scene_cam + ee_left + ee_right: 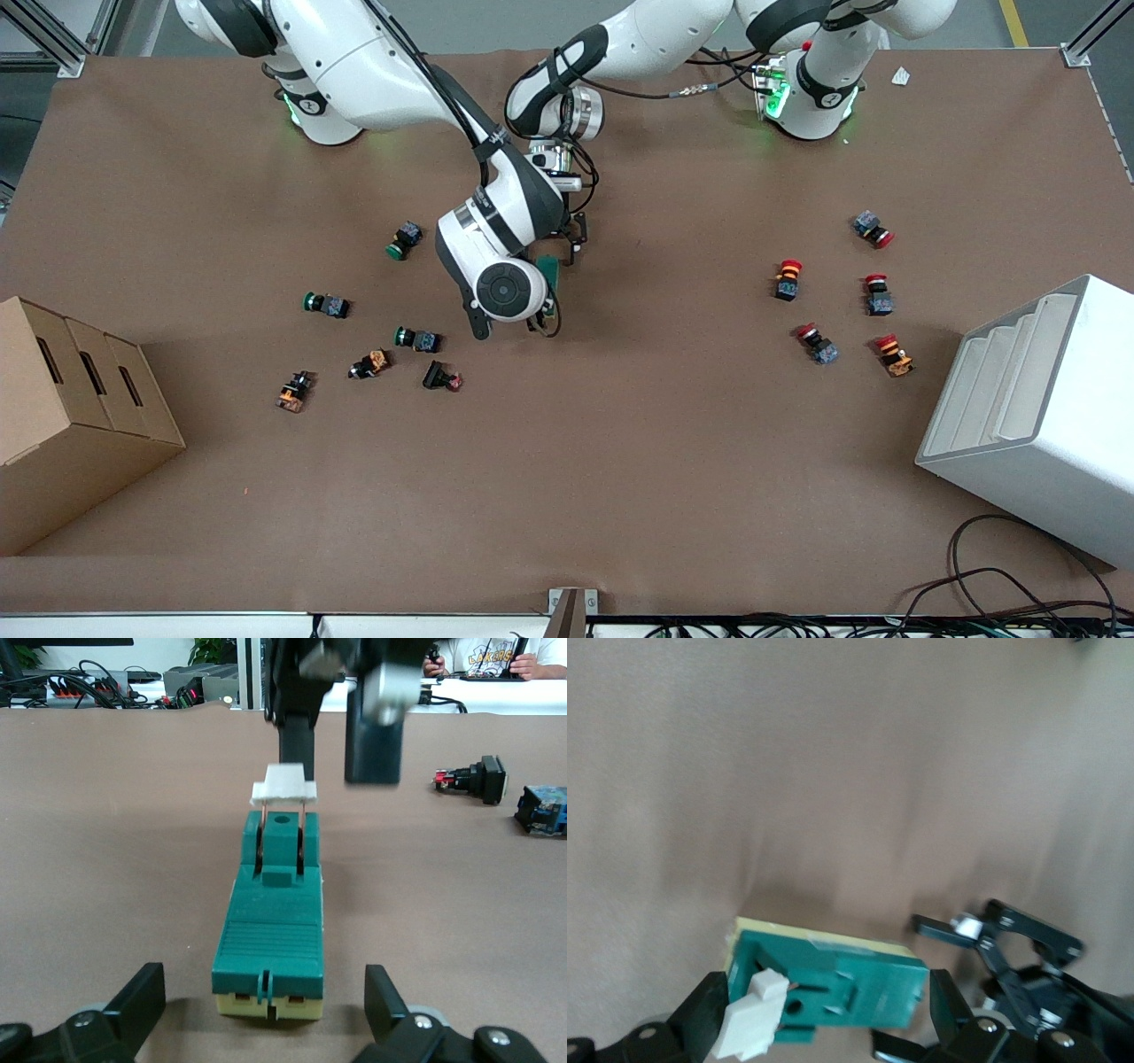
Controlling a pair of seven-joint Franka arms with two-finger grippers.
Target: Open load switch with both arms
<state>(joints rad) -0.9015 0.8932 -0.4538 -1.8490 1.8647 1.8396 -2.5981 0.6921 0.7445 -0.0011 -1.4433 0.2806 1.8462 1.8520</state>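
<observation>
The load switch (270, 921) is a dark green block on a cream base, lying flat on the brown table mid-way between the arms (550, 268). Its white lever tab (283, 787) stands raised at the end nearer the front camera. My left gripper (264, 981) is low at the opposite end, open, with its fingers (142, 992) on either side of the block and clear of it. My right gripper (828, 1010) hangs over the switch, open wide, with one finger (704, 1019) close beside the white tab (749, 1017). The right hand (505, 288) hides most of the switch in the front view.
Green and dark push buttons (415, 338) lie scattered toward the right arm's end, red-capped ones (788, 279) toward the left arm's end. A cardboard box (62, 425) stands at one table end, and a white stepped bin (1036, 416) at the other.
</observation>
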